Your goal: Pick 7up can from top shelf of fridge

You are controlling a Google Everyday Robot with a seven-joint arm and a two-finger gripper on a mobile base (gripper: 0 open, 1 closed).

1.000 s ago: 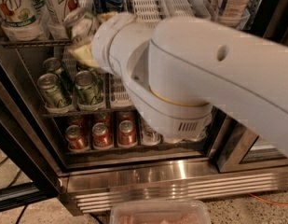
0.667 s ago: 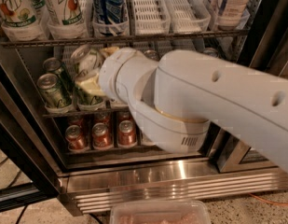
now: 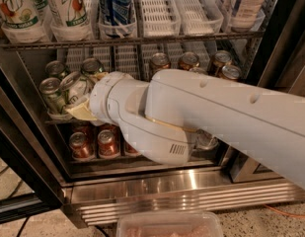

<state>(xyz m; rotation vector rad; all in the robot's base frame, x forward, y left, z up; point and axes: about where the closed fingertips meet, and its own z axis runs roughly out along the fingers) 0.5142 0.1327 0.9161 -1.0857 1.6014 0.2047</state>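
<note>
1. Lowered since a moment ago, the gripper (image 3: 79, 110) is now hanging below the top rail, right in front of the short dark-green cans (image 3: 53, 90) with silver lids on the second rack. Only its cream-coloured tip is showing past the wrist, and it is closed.
2. Behind it, the thick white plastic arm (image 3: 201, 117) is stretching across to the right edge and covering much of the second and third racks.
3. Above and apart from the gripper, the tall slim white 7up can (image 3: 68, 6) is standing at the front of the wire top shelf (image 3: 142, 39), with green "7" lettering and a red dot facing out.
4. Beside it to the left, a second white can (image 3: 14, 9) is reading "UP". To its right a blue Pepsi can (image 3: 115, 4) is standing.
5. Further right, the white slotted lane trays (image 3: 159, 9) are lying open.
6. Bronze cans (image 3: 189, 60) are peeking over the arm, and red cans (image 3: 107, 143) are sitting beneath it.
7. Below, the ribbed steel base grille of the stainless-steel fridge (image 3: 191, 196) is running along the floor, with a clear plastic tub (image 3: 167, 226) at the bottom edge.
</note>
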